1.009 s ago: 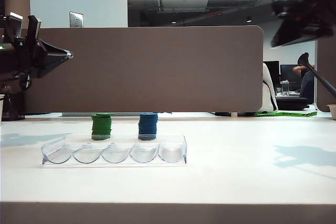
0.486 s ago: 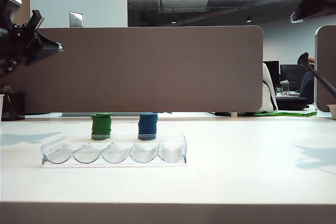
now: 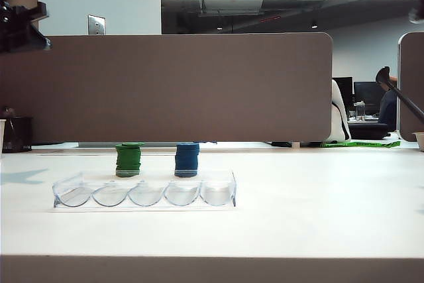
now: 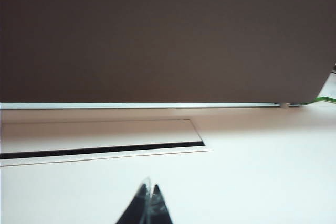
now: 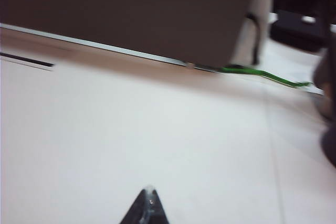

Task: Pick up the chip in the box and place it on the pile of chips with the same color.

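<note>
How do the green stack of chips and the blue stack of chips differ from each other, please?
The green stack stands further left than the blue stack. The green stack's top chip sits slightly askew, while the blue stack looks even. Both stand upright, about equally tall, behind the clear tray, far from the shut left gripper and right gripper.
</note>
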You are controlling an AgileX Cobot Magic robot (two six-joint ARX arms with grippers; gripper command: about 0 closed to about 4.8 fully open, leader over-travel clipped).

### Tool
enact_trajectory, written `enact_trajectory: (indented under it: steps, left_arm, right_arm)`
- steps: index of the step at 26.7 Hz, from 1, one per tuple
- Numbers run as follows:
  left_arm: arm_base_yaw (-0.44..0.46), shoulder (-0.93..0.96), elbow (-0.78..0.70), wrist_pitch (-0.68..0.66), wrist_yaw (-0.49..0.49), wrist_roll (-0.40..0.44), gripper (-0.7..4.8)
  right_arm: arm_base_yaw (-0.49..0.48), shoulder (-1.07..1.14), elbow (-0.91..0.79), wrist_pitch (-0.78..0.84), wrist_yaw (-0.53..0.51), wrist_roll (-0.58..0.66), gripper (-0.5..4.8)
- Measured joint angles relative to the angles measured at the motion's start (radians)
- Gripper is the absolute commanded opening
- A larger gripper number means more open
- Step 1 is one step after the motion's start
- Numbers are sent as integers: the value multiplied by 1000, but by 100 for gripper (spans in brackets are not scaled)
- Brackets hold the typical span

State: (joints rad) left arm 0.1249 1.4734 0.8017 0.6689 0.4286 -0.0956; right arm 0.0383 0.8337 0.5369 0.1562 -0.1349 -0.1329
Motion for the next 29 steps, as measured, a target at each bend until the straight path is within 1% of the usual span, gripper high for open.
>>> enact_trajectory:
  steps: [3,5,9,12,16,18,20,23,29]
  left_arm:
    - [0,-55,-55,-2,-32,34,-6]
    - [1,-94,-91,-7,-37,52,-5]
    - [-2,-163,-147,-10,-55,58,-5]
    - [-2,-256,-220,-12,-92,58,-5]
    - [0,-362,-283,-16,-111,58,-5]
    - [0,-410,-303,-23,-127,73,-6]
    - [0,-472,-305,-81,-136,112,-6]
    - [0,-542,-306,-168,-154,146,-6]
    - [0,-645,-307,-287,-194,190,-6]
  right_arm:
    - [-50,-72,-75,14,3,0,-5]
    - [-67,-126,-115,27,-13,0,-5]
    - [-118,-261,-194,35,-40,1,-5]
    - [-118,-404,-262,37,-84,0,-5]
    - [-119,-549,-329,39,-85,0,-5]
    - [-118,-609,-358,37,-83,1,-5]
    - [-118,-694,-396,0,-75,34,-5]
    - [-113,-755,-424,-57,-75,56,-5]
    - [-97,-813,-454,-78,-70,73,-5]
